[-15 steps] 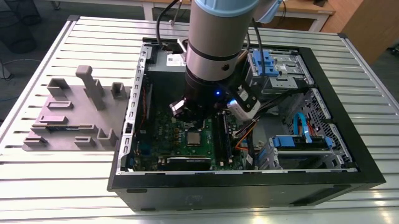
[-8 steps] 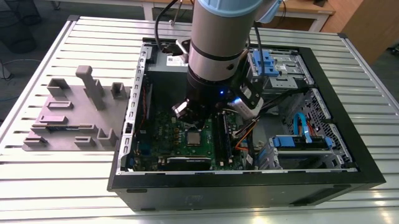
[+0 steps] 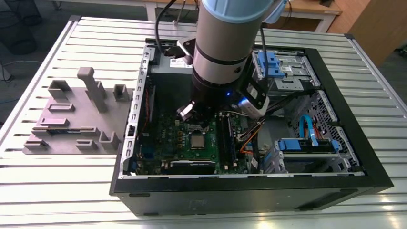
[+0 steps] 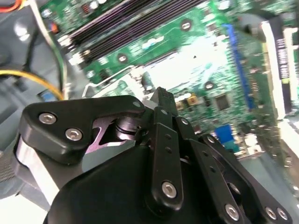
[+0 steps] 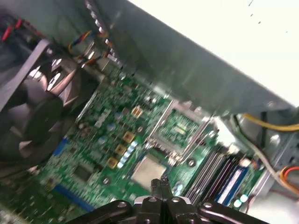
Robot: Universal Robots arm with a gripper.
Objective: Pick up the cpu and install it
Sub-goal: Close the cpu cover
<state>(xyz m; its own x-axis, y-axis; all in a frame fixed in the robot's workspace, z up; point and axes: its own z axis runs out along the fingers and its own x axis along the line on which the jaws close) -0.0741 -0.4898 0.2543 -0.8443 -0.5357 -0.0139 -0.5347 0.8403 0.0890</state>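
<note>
The fingers [image 5: 156, 187] are closed tip to tip, holding nothing. Just beyond them the cpu [image 5: 148, 169] lies flat on the motherboard [image 5: 93, 154], seemingly seated in its socket. Its hinged frame [image 5: 180, 127] stands open farther on. The chip is likely light, stiff, slick-topped and fragile (take it by opposite edges). The exterior view adds the case [image 3: 254, 183], tray [image 3: 79, 109] and tabletop [image 3: 64, 191].

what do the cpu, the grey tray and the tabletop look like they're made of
The cpu: probably a bare metal top; it glints pale silver against the green board. The tray: matte mauve-grey plastic by the look, dull with no glints. The tabletop: likely aluminium slats, ribbed, light grey with a soft sheen.
</note>
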